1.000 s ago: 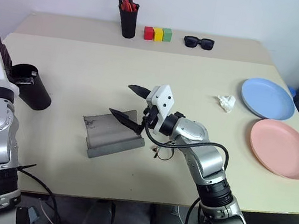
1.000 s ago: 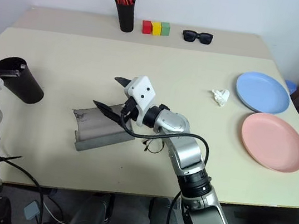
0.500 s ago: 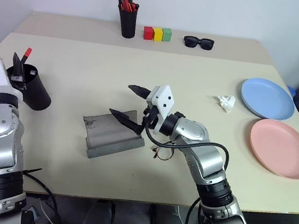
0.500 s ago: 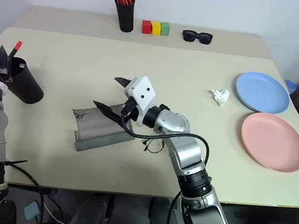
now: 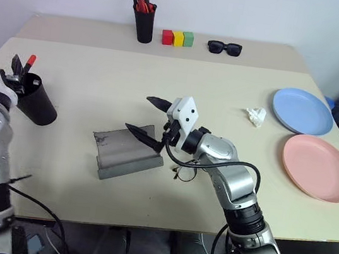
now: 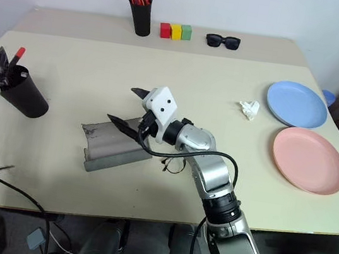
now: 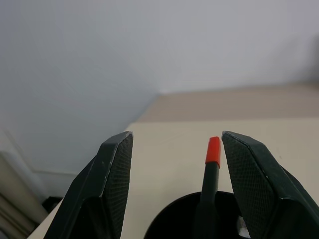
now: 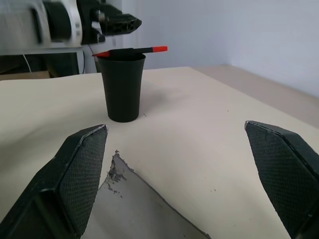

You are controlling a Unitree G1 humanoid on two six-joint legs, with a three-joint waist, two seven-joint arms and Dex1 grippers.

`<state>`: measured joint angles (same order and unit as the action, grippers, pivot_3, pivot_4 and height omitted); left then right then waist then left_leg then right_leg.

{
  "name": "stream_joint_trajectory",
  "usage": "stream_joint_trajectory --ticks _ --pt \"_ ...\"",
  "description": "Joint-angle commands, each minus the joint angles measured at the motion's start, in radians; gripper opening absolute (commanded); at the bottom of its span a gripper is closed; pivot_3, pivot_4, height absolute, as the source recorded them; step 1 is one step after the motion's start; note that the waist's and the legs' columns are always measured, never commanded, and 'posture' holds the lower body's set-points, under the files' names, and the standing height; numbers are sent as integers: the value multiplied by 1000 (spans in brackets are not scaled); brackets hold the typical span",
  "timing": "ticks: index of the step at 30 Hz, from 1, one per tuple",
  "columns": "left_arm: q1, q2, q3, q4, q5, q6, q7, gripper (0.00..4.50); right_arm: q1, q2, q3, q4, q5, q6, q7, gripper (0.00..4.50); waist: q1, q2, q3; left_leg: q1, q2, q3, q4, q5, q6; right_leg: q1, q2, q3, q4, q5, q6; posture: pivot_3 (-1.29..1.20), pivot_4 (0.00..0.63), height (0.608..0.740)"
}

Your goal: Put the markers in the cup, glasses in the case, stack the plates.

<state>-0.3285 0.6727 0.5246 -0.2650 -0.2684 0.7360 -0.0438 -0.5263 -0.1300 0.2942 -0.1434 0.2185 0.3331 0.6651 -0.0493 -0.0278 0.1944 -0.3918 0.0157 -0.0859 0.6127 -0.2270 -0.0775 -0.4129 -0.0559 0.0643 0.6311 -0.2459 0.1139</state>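
The black cup (image 5: 38, 102) stands at the table's left edge with a red-capped marker (image 5: 31, 59) leaning in it. My left gripper (image 7: 175, 137) hovers over the cup's rim, open, its fingers on either side of the marker (image 7: 212, 159) without touching it. The grey case (image 5: 126, 152) lies open mid-table. My right gripper (image 5: 139, 115) is held wide open just above it, empty. The wire-rimmed glasses (image 5: 185, 171) lie beside the case, partly hidden under my right forearm. The blue plate (image 5: 302, 111) and the pink plate (image 5: 320, 167) lie side by side at the right.
At the back stand a black pen holder (image 5: 144, 24) with orange-red pens, three coloured blocks (image 5: 179, 38) and black sunglasses (image 5: 225, 47). A crumpled white scrap (image 5: 256, 116) lies left of the blue plate.
My left arm brought the red marker down from above into the cup and the left gripper opened, letting it go. The right arm has not moved.
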Motion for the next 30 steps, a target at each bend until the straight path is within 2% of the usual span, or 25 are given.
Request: stream_joint_trajectory --ticks 1,4,10,30 --pt "-44 69 29 -47 -61 242 -40 2883 -4 -2 -4 -41 6 -16 2 4500 -2 0 0 0 0 0 0 0 0 0 0 0 0 0 0 0 150 740" --pt "-102 92 24 -40 -110 451 -61 2883 -6 2 2 -35 6 -21 4 4500 -1 0 0 0 0 0 0 0 0 0 0 0 0 0 0 0 150 740" --pt "-158 82 0 -1 -90 549 -52 2883 -11 9 5 -26 3 -29 0 4500 -6 0 0 0 0 -1 0 0 0 0 0 0 0 0 0 0 150 740" --pt "-265 99 -28 130 -59 529 -90 2883 3 12 13 -37 -1 -28 -9 4500 -11 0 0 0 0 -1 0 0 0 0 0 0 0 0 0 0 150 740"
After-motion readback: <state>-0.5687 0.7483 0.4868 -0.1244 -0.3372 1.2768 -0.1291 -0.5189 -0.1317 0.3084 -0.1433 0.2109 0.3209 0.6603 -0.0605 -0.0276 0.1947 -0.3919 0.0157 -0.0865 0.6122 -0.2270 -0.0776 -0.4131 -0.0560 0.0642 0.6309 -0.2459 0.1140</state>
